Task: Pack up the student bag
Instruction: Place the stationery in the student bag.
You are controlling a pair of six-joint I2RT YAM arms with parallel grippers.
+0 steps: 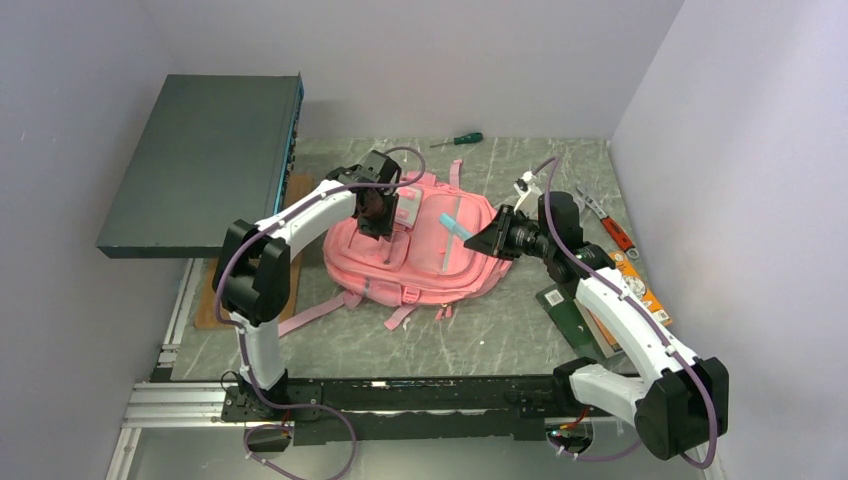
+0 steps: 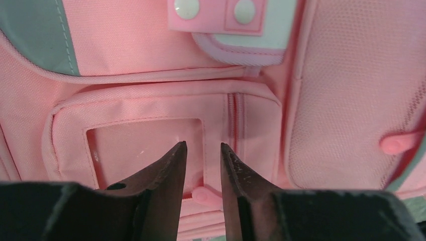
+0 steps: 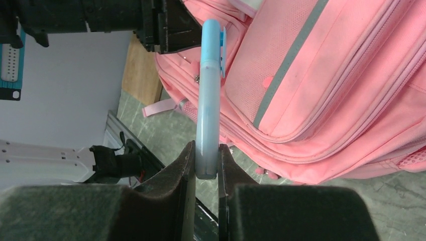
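Slightly left of the middle, just above the front pocket [image 2: 125,108] of the pink backpack [image 1: 430,262] lying mid-table [image 1: 480,345]: left claw [image 2: 203,145], slightly parted, empty. At its right edge: right claw [image 3: 206,150], clenched on a light-blue pen [image 3: 207,95] pointing over the backpack.

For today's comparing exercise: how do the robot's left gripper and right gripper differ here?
The left gripper holds nothing; the right gripper clamps a light-blue pen. The left gripper's fingers stand slightly apart; the right gripper's fingers press on the pen's end. The left gripper points at the student bag's front pocket; the right gripper is at the bag's side edge. Both have dark fingers.
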